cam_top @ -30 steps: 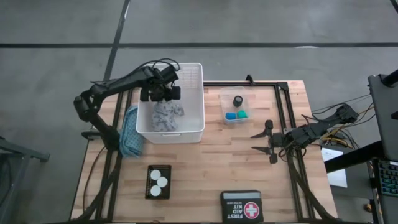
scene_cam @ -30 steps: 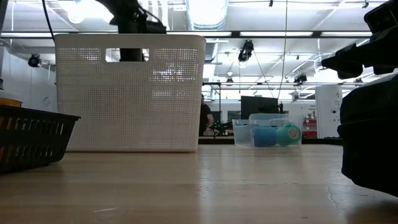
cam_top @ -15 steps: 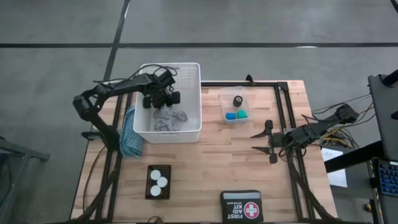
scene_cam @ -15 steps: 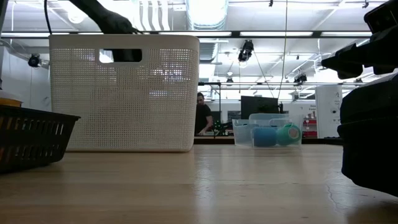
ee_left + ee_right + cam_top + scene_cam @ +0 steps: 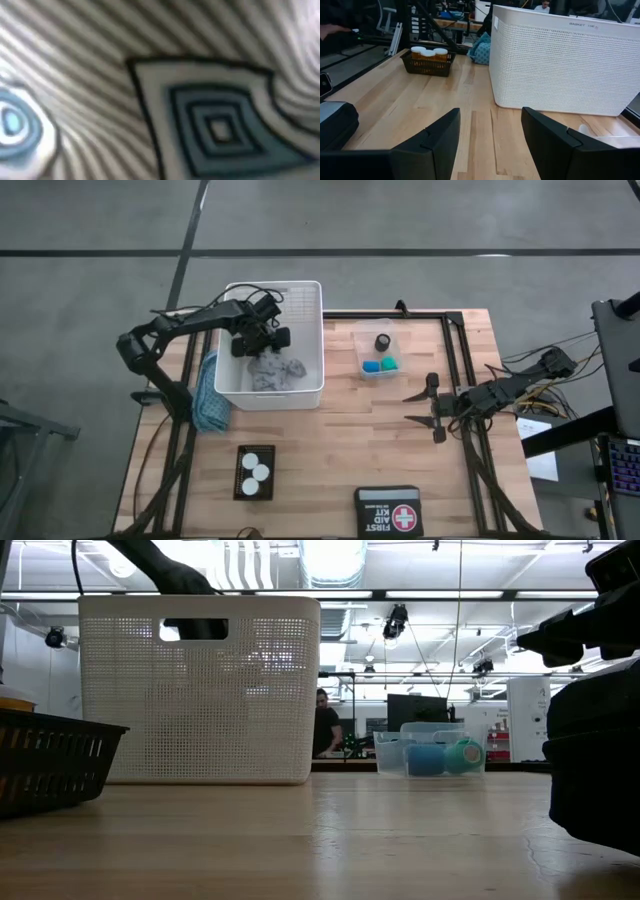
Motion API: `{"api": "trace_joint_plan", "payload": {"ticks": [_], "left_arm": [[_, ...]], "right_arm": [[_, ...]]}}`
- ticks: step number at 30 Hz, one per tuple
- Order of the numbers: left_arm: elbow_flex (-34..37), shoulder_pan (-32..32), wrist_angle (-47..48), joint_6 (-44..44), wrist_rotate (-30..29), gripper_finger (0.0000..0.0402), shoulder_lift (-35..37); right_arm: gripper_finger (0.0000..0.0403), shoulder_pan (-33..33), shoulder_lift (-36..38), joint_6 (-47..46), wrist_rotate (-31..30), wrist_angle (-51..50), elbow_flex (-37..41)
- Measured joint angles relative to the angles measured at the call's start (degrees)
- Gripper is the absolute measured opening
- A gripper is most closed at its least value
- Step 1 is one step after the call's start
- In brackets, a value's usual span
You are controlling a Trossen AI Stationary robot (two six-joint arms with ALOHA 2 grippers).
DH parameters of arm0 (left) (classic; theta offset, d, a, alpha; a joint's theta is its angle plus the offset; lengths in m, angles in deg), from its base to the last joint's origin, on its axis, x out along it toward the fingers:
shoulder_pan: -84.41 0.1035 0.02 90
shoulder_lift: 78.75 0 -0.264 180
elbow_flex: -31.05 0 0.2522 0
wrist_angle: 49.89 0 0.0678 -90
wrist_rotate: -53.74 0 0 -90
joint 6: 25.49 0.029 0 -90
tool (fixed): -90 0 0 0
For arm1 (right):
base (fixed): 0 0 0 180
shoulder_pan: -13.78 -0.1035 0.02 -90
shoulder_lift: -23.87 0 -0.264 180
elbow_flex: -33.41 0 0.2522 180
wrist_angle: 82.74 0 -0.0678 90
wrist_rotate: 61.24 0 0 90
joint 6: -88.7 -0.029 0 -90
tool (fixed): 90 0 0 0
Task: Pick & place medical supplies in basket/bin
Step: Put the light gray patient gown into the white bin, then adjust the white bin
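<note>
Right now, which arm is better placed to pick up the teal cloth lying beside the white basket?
Left. The left gripper is over the white basket, next to the teal cloth; the right gripper is across the table.

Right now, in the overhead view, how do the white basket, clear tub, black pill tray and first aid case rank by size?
Largest to smallest:
1. white slotted plastic basket
2. black first aid case with red cross
3. small clear plastic tub and black tray of white-capped bottles, which look alike.

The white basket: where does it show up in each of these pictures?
High view: basket, upper left of the table.
Low view: basket, left of centre.
Left wrist view: not recognisable; only patterned cloth.
Right wrist view: basket, right.
Shared landmark: pill bottles.
</note>
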Motion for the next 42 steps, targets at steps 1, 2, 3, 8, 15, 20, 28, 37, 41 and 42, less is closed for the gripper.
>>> {"api": "trace_joint_plan", "payload": {"ticks": [1, 2, 3, 8, 15, 20, 28, 37, 41, 42], "left_arm": [[0.0, 0.0, 0.0, 0.0, 0.0, 0.0247, 0.0], [0.0, 0.0, 0.0, -0.1, 0.1, 0.0262, 0.0], [0.0, 0.0, -0.1, -0.3, 0.4, 0.0277, 0.0], [0.0, 0.0, -0.3, -1.9, 3.1, 0.0336, 0.0], [0.0, 0.0, 0.2, -1.5, 4.1, 0.037, 0.3], [0.0, 0.0, 0.2, -1.4, 4.1, 0.0369, 1.1], [-2.8, 0.1, 0.9, 1.2, 2.7, 0.0362, 5.5], [-13.4, -0.3, 8.8, 4.7, -5.4, 0.0363, 9.6], [-20.9, -0.8, 17.3, 3.4, -10.7, 0.0358, 9.4], [-22.8, -0.9, 19.0, 3.4, -11.9, 0.0358, 9.4]], "right_arm": [[0.0206, 0.0, 0.0, 0.0, 0.0, 0.0, 0.0], [0.0206, 0.0, 0.0, 0.0, 0.0, 0.0, 0.0], [0.0206, 0.0, 0.0, 0.0, 0.0, 0.0, 0.0], [0.0206, 0.0, 0.0, 0.0, 0.0, 0.0, 0.0], [0.0206, 0.0, 0.0, 0.0, 0.0, 0.0, 0.0], [0.0206, 0.0, 0.0, 0.0, 0.0, 0.0, 0.0], [0.0206, 0.0, 0.0, 0.0, 0.0, 0.0, 0.0], [0.0206, 0.0, 0.0, 0.0, 0.0, 0.0, 0.0], [0.0206, 0.0, 0.0, 0.0, 0.0, 0.0, 0.0], [0.0206, 0.0, 0.0, 0.0, 0.0, 0.0, 0.0]]}}
